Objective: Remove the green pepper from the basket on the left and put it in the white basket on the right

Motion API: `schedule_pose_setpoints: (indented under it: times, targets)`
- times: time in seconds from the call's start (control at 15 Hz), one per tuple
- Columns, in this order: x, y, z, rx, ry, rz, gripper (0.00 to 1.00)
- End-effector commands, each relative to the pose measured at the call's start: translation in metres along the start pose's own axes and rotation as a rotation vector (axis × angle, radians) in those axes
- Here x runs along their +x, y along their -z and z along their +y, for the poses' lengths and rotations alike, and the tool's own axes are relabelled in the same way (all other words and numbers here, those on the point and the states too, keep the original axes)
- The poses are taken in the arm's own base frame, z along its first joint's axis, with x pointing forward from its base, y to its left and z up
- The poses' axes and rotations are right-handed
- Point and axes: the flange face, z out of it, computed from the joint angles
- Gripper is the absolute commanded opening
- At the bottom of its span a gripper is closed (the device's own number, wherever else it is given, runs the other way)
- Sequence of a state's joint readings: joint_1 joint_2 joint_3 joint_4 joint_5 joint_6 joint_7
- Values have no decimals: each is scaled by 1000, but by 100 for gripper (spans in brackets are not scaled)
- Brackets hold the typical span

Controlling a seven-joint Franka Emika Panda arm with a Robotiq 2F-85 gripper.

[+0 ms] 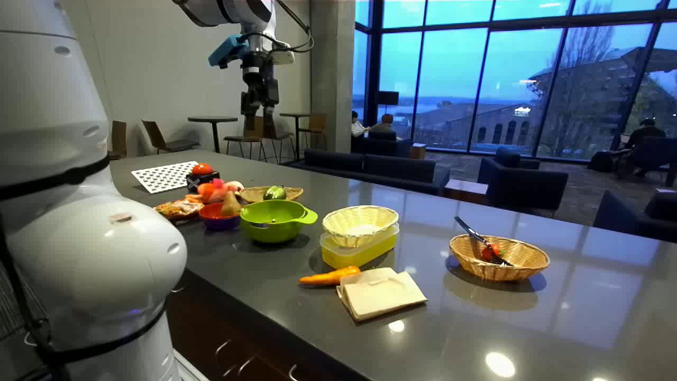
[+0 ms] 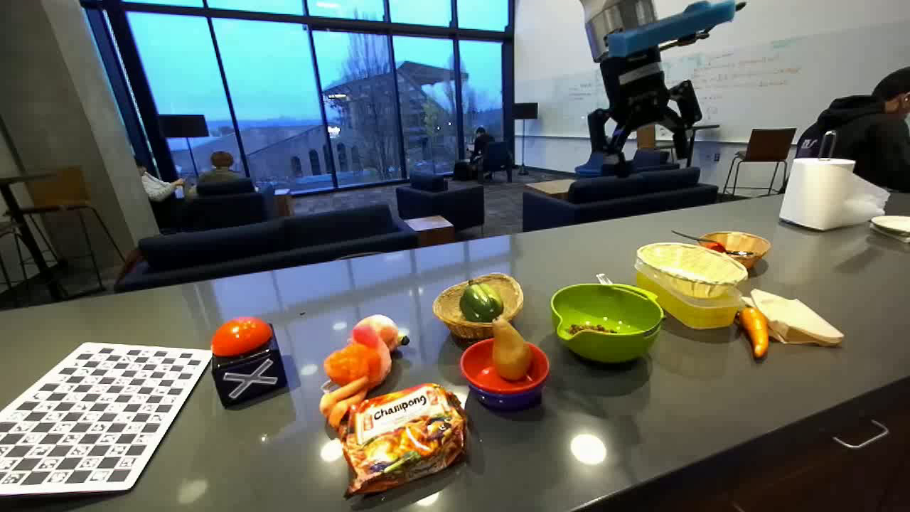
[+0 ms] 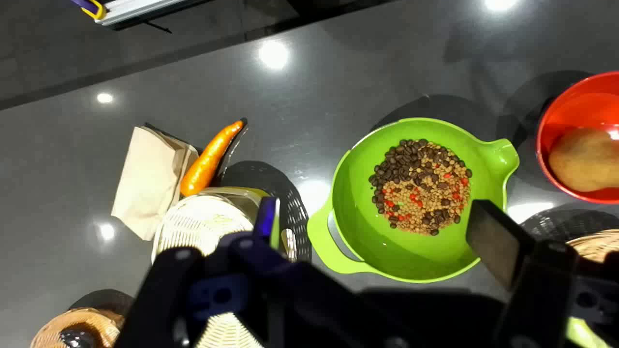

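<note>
The green pepper point(image 1: 275, 193) lies in the shallow woven basket point(image 1: 253, 196). In an exterior view the pepper point(image 2: 481, 301) and this basket point(image 2: 449, 307) stand behind the red bowl. The pale white basket point(image 1: 361, 221) sits on a yellow box; it also shows in an exterior view point(image 2: 691, 269) and in the wrist view point(image 3: 205, 222). My gripper point(image 1: 259, 116) is high above the counter, with jaws wide apart and empty, also in an exterior view point(image 2: 650, 160). In the wrist view the gripper point(image 3: 381, 228) is over the green bowl; the pepper is mostly hidden there.
The green bowl point(image 2: 608, 327) with beans stands between the two baskets. A red bowl point(image 2: 490, 370) holds a pear. A carrot point(image 1: 329, 277) and napkins point(image 1: 383, 296) lie in front of the yellow box point(image 1: 359, 254). A brown basket point(image 1: 500, 264) holds a utensil with its handle sticking up.
</note>
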State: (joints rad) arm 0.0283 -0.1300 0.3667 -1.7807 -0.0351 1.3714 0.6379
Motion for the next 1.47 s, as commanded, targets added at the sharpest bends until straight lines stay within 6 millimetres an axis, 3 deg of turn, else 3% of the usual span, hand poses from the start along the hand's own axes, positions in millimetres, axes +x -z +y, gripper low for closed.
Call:
schedule_pose_setpoints:
  times: [0.0, 0.53, 0.73, 1.13, 1.4]
  targets:
    - [0, 1, 0, -1, 0, -1, 100]
    - [0, 1, 0, 0, 0, 0, 100]
    - [10, 2, -12, -9, 11, 25, 100]
    - [47, 9, -66, -23, 196, 224, 100]
    - [71, 1, -109, 9, 355, 259, 100]
